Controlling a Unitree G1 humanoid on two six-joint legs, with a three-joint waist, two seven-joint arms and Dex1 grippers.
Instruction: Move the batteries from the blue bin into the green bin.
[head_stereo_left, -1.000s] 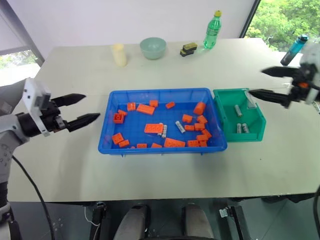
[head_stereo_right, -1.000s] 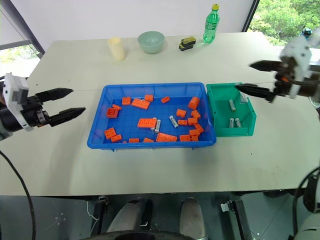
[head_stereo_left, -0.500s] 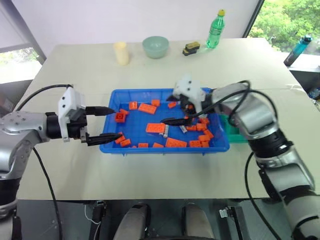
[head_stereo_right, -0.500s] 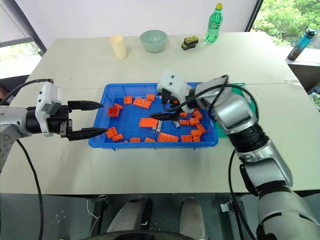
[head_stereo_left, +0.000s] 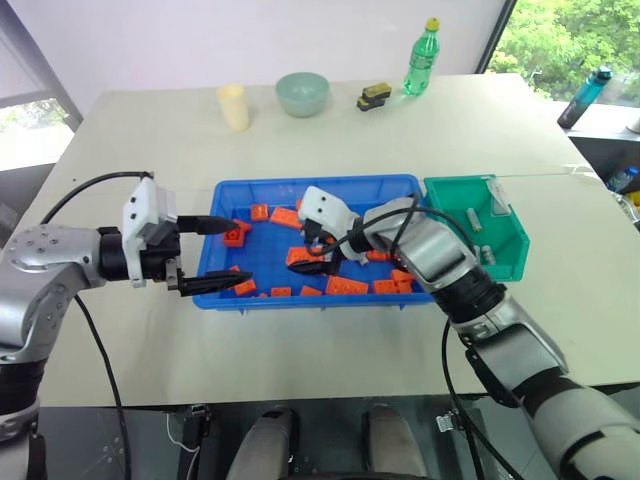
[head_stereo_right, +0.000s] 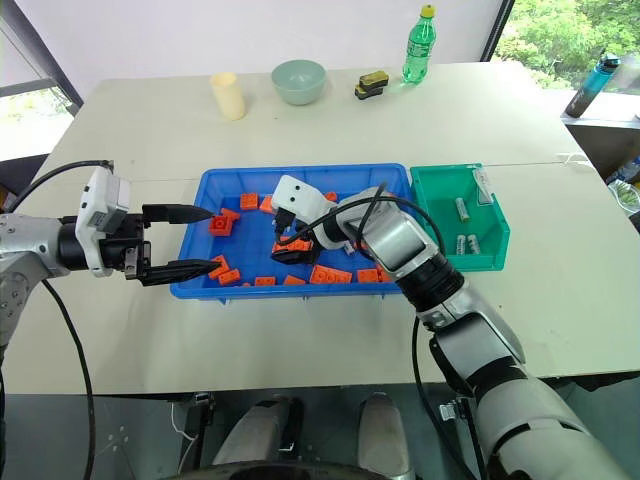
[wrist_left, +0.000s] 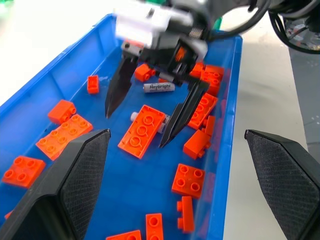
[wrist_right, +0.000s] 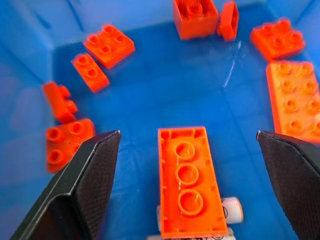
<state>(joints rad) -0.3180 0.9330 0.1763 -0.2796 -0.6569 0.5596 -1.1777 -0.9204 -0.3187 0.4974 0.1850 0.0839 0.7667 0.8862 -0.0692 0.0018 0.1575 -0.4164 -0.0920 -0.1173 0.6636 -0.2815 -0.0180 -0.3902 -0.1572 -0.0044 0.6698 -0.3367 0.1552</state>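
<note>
The blue bin (head_stereo_left: 320, 184) sits mid-table and holds many orange bricks and a few batteries. My right gripper (head_stereo_left: 313, 255) is down inside it, open, its fingers (wrist_left: 119, 87) straddling a long orange brick (wrist_right: 188, 189). Batteries lie against that brick (wrist_right: 233, 209), partly hidden, and one labelled battery (wrist_left: 158, 87) lies just beyond it. My left gripper (head_stereo_left: 241, 252) is open and empty at the blue bin's left wall, pointing right. The green bin (head_stereo_left: 518, 238) stands against the blue bin's right side with a few batteries (head_stereo_left: 476, 219) in it.
Along the table's far edge stand a cream cup (head_stereo_left: 235, 107), a pale green bowl (head_stereo_left: 302, 94), a small black-and-yellow object (head_stereo_left: 375, 97) and a green bottle (head_stereo_left: 422, 60). A blue bottle (head_stereo_left: 580, 96) is off to the far right.
My right arm swung left from above the green bin and dropped into the blue bin, staying open. My left gripper edged right to the blue bin's left wall.
</note>
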